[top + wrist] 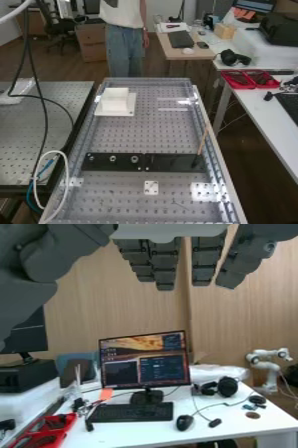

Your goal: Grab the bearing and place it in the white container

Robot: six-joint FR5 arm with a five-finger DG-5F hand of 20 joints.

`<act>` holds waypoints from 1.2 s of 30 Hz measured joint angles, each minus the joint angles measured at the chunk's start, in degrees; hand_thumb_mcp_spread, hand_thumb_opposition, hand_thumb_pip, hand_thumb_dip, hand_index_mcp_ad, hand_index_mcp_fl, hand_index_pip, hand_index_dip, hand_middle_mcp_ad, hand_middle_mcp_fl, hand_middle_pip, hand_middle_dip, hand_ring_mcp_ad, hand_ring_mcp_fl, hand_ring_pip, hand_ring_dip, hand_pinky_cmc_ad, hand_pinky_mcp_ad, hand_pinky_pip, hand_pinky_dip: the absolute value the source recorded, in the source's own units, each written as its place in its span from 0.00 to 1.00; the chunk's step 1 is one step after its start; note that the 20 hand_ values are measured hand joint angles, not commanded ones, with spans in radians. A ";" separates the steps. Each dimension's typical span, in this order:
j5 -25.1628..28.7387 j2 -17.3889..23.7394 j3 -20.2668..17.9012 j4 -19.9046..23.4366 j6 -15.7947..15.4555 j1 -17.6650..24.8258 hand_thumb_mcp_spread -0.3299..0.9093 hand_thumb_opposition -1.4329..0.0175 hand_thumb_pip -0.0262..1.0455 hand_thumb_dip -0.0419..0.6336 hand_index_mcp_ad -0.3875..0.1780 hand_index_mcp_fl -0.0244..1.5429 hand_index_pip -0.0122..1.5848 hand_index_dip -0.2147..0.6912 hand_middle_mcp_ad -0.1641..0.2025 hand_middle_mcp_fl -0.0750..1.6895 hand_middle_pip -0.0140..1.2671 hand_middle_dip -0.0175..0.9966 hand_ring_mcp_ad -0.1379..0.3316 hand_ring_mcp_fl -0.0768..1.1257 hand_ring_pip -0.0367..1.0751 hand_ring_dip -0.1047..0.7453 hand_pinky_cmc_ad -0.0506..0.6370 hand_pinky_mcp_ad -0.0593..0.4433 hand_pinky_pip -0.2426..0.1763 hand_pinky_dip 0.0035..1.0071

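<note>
Several small round metal parts, a bearing (135,159) among them, sit in a row on the left half of a black strip (174,162) across the bench. Which one the task means, I cannot tell. Farther back at the left stands the white container (114,102), a block-like box on a white base plate. In the wrist view my hand (163,265) has its fingers straight and spread, holding nothing, with a desk and a wall beyond them.
A thin wooden stick (202,141) leans at the strip's right end. A small white plate (151,187) lies nearer. Cables (46,130) hang along the bench's left side. A person stands behind the far end. Red trays (250,79) rest on the right-hand desk.
</note>
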 joint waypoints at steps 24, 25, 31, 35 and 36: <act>9.29 -1.15 -14.74 12.12 3.15 1.36 0.50 0.55 0.18 0.09 0.82 0.03 0.06 0.38 0.77 0.06 0.13 0.09 0.76 0.09 0.12 0.10 0.53 0.55 0.33 0.13; 9.78 -1.51 -15.43 12.80 3.43 1.40 0.52 0.55 0.18 0.09 0.81 0.03 0.06 0.38 0.78 0.06 0.13 0.09 0.77 0.09 0.12 0.10 0.53 0.55 0.33 0.13; 13.79 -4.83 -19.37 17.62 3.22 1.75 0.52 0.55 0.22 0.09 0.77 0.03 0.06 0.36 0.77 0.06 0.13 0.10 0.77 0.09 0.12 0.10 0.53 0.55 0.32 0.13; 15.51 -6.70 -21.30 20.02 3.56 1.67 0.53 0.54 0.23 0.10 0.74 0.03 0.06 0.32 0.78 0.06 0.13 0.11 0.77 0.09 0.12 0.10 0.53 0.55 0.32 0.13; 15.93 -7.12 -21.81 20.60 3.75 1.58 0.53 0.54 0.24 0.10 0.73 0.03 0.06 0.32 0.78 0.06 0.13 0.11 0.77 0.09 0.12 0.10 0.53 0.55 0.32 0.13</act>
